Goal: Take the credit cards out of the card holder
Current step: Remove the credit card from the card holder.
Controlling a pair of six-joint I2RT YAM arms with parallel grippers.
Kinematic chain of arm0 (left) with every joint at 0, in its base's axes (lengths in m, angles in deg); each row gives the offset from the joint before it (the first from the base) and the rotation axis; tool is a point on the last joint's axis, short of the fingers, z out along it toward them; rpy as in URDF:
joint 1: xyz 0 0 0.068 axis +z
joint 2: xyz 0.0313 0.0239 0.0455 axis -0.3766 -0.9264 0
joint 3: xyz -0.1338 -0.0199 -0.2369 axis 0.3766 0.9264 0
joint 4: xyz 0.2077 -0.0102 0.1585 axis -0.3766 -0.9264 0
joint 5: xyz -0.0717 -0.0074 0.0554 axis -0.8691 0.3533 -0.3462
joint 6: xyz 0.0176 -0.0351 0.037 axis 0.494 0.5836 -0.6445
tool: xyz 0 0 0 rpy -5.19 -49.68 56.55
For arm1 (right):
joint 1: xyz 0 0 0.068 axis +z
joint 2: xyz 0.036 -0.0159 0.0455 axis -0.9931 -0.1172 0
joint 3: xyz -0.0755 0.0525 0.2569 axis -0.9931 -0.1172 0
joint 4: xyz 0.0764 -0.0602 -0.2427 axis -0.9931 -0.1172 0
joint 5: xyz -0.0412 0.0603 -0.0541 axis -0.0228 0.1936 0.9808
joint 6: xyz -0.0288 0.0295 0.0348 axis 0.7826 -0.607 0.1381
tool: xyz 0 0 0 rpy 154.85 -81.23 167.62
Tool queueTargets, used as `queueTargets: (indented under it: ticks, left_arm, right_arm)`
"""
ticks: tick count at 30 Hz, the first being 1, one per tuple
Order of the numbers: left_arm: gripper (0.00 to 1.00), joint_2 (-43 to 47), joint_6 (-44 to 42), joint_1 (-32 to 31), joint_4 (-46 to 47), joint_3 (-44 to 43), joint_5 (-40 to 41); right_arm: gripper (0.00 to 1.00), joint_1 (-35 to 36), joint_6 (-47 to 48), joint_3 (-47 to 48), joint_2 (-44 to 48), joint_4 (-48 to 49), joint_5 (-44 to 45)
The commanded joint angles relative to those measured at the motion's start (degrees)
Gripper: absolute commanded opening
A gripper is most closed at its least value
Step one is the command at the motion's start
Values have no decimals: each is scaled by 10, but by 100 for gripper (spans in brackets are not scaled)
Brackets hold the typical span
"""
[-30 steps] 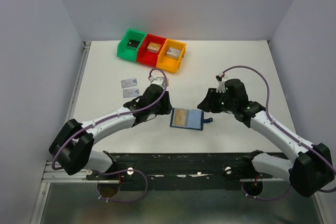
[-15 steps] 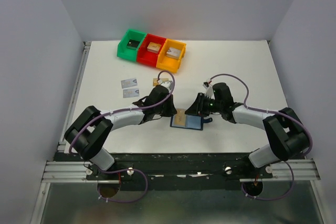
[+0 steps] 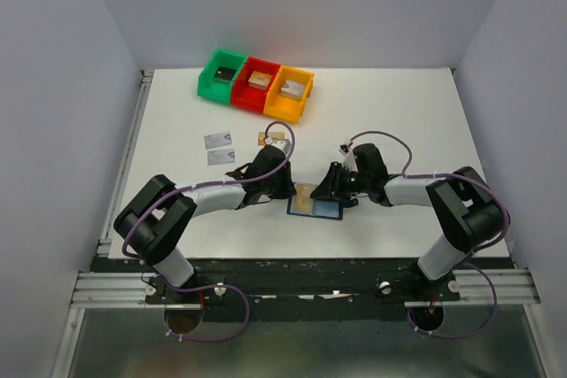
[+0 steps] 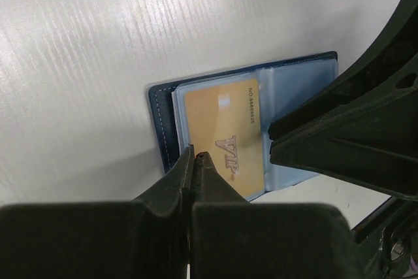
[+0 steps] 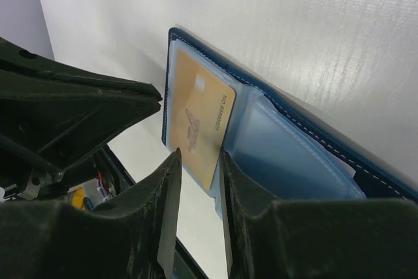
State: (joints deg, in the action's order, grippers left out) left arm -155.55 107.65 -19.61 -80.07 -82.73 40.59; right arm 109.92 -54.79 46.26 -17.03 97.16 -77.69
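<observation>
The card holder [image 3: 328,211] lies open and flat between my two grippers, navy cover [image 4: 160,117] down, clear pockets up. A tan-gold credit card [image 4: 222,129] marked VIP sits in its left pocket. My left gripper [image 4: 194,156] is shut with nothing between the fingers; its tips rest at the left rim of that pocket. My right gripper [image 5: 199,157] is open part-way, its fingers straddling the near end of the gold card [image 5: 199,115]. Two silver-grey cards [image 3: 217,140] [image 3: 219,157] and a tan one [image 3: 270,138] lie on the table to the left.
Green [image 3: 221,74], red [image 3: 258,83] and orange [image 3: 291,92] bins stand in a row at the back, each with a small block inside. The two grippers [image 3: 288,190] [image 3: 330,189] nearly meet over the holder. A metal rail runs along the table's near edge.
Both arms have come in and down onto the open holder. The left gripper has shut; the right one has narrowed over the gold card.
</observation>
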Motion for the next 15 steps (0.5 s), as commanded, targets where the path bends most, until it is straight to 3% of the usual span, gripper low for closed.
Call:
queueTargets:
  ticks: [1,15]
  left_arm:
    - [0,-12,8,1,-8,8,16]
    - [0,-19,9,2,-18,9,19]
  right_arm:
    - [37,2,-8,7,-23,25,-10]
    - [37,2,-28,3,-48,54,-21]
